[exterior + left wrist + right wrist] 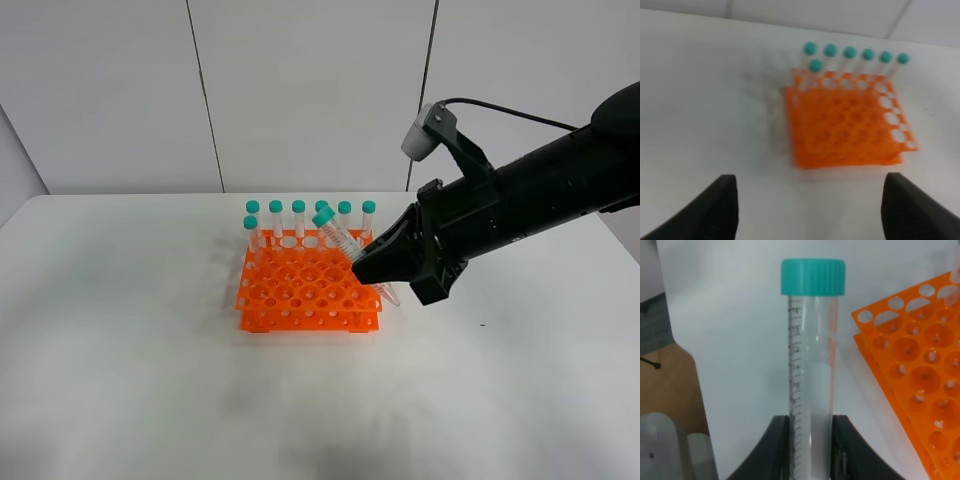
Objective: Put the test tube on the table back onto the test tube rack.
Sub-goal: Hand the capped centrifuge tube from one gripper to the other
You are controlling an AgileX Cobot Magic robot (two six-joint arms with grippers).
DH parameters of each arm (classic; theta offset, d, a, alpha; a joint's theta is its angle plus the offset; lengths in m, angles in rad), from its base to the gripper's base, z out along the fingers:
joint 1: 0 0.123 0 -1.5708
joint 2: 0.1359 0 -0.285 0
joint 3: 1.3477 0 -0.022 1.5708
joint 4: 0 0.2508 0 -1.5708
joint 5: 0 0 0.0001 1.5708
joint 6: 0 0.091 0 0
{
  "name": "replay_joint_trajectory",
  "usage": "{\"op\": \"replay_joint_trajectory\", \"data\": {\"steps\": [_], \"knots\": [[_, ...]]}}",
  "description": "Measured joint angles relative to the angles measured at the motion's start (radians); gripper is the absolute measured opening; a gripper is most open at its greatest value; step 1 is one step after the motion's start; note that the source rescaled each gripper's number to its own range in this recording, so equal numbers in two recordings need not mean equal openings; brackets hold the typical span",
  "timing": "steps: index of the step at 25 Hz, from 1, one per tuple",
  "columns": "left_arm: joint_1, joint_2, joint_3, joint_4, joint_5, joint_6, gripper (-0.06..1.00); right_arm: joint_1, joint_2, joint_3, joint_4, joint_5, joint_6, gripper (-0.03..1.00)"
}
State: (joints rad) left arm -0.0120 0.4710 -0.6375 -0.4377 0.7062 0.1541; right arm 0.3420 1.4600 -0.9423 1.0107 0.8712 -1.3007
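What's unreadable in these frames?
1) Lower end of the test tube: right wrist view, hidden inside the right gripper and cut by the frame edge.
2) Its middle: exterior high, gripper covers it.
3) Rack holes, left wrist: blurred.

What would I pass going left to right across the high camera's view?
white table → orange test tube rack → right gripper, clamped on a tilted test tube → black arm
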Motion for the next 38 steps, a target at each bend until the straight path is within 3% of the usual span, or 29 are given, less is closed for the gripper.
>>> {"op": "replay_joint_trajectory", "data": {"steps": [4, 9, 12, 16, 19, 24, 32, 38], "knots": [[0.0, 0.259, 0.0, -0.361, -0.113, 0.322, 0.85, 0.0, 0.0, 0.0, 0.017, 0.0, -0.001, 0.02], [-0.029, 0.533, -0.001, -0.831, -0.119, 0.786, 0.85, 0.0, 0.0, 0.0, 0.043, -0.008, -0.001, 0.02], [-0.11, 0.655, -0.007, -1.046, -0.121, 0.966, 0.85, 0.0, 0.0, 0.0, 0.044, -0.007, -0.001, 0.02], [-0.259, 0.783, -0.044, -1.237, -0.151, 1.136, 0.85, 0.0, 0.0, 0.0, 0.047, 0.004, -0.001, 0.02], [-0.342, 0.86, -0.1, -1.275, -0.167, 1.201, 0.85, 0.0, 0.0, 0.0, 0.048, 0.032, -0.001, 0.02], [-0.422, 0.943, -0.16, -1.286, -0.175, 1.214, 0.85, 0.0, 0.0, 0.0, 0.048, 0.038, -0.001, 0.02], [-0.497, 0.983, -0.166, -1.288, -0.177, 1.214, 0.85, 0.0, 0.0, 0.0, 0.048, 0.038, -0.001, 0.02], [-0.501, 0.985, -0.166, -1.288, -0.209, 1.214, 0.85, 0.0, 0.0, 0.0, 0.047, 0.038, 0.009, 0.02]]}}
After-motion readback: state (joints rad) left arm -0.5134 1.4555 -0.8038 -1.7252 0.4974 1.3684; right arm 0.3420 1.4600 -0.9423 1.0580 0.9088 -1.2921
